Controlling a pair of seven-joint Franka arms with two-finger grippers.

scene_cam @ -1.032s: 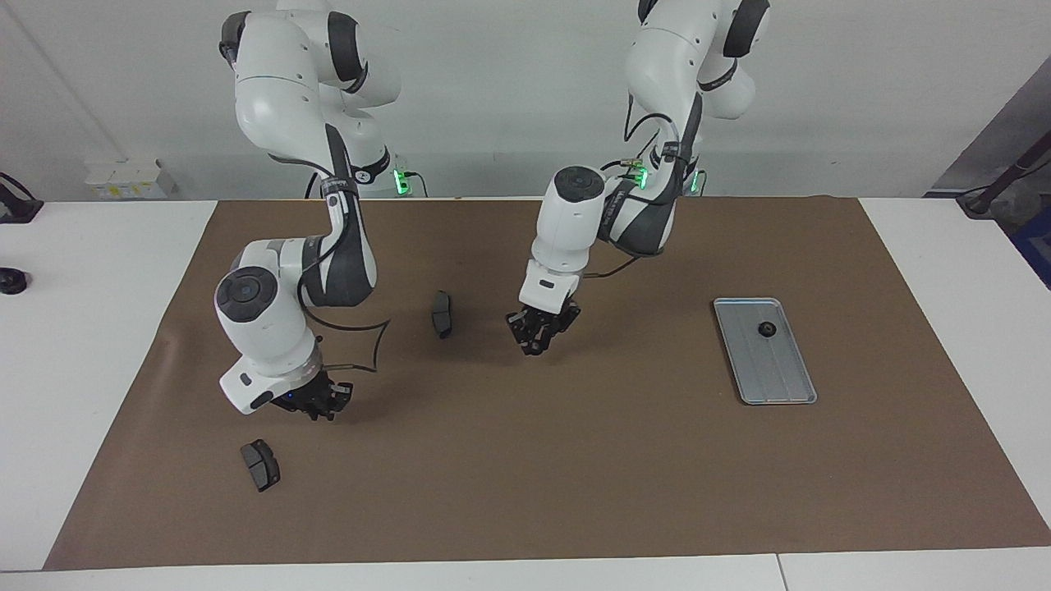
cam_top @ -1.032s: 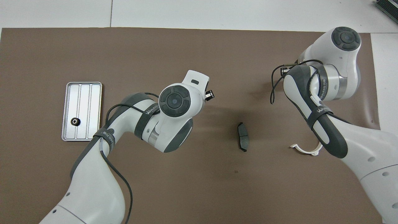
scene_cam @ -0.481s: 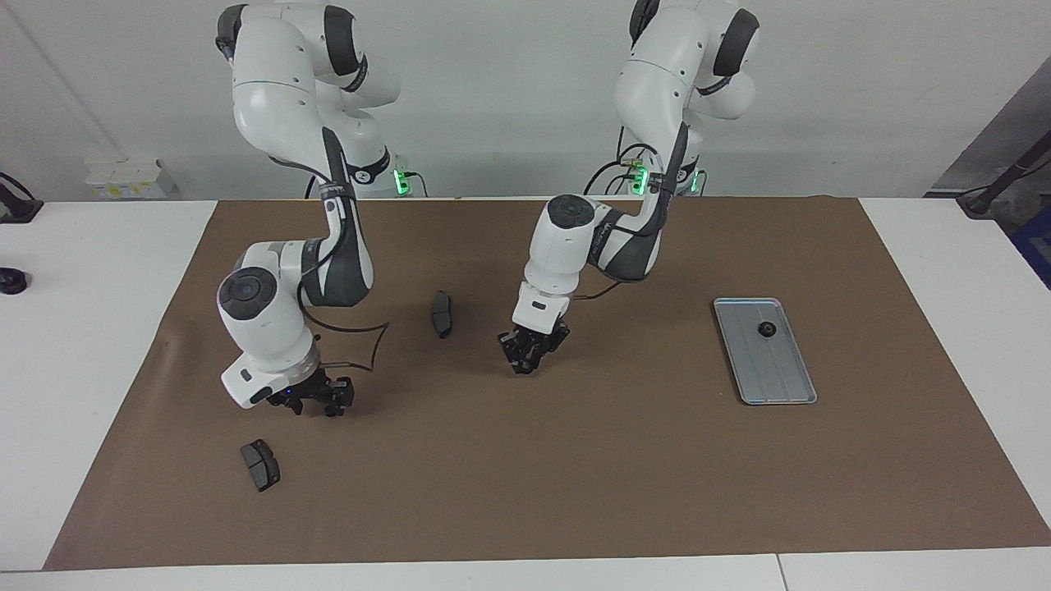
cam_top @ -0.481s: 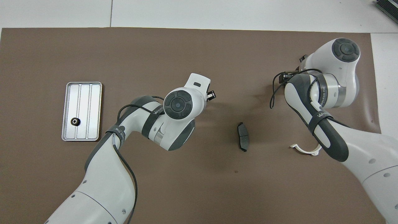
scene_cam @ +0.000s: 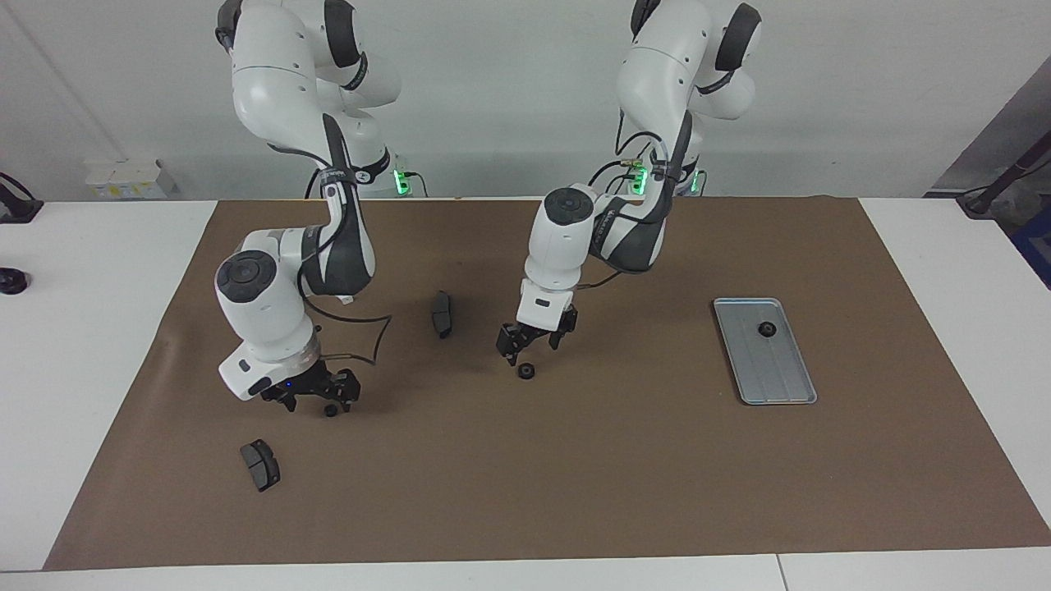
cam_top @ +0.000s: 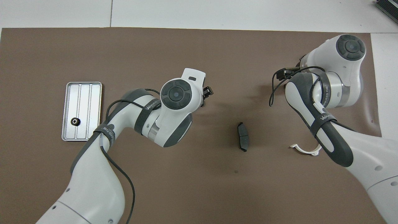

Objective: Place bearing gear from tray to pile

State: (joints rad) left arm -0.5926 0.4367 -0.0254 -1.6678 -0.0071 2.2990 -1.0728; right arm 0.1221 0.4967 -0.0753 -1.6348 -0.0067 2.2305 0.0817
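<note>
Both arms are bent low with wrists pointing down. The left gripper (scene_cam: 531, 342) hangs open just over a gear (scene_cam: 525, 371) mid-mat, and the right gripper (scene_cam: 314, 395) is spread open above another gear (scene_cam: 330, 410). One more gear (scene_cam: 765, 330) sits in the tray (scene_cam: 780, 377), well apart.

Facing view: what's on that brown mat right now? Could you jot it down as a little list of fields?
left gripper: open, over a small black gear on the mat
right gripper: open, over another small gear on the mat
tray: silver, toward the left arm's end, one black gear in it
brake pads: one between the two arms, one farther from the robots than the right gripper
mat: brown, covers most of the table
</note>
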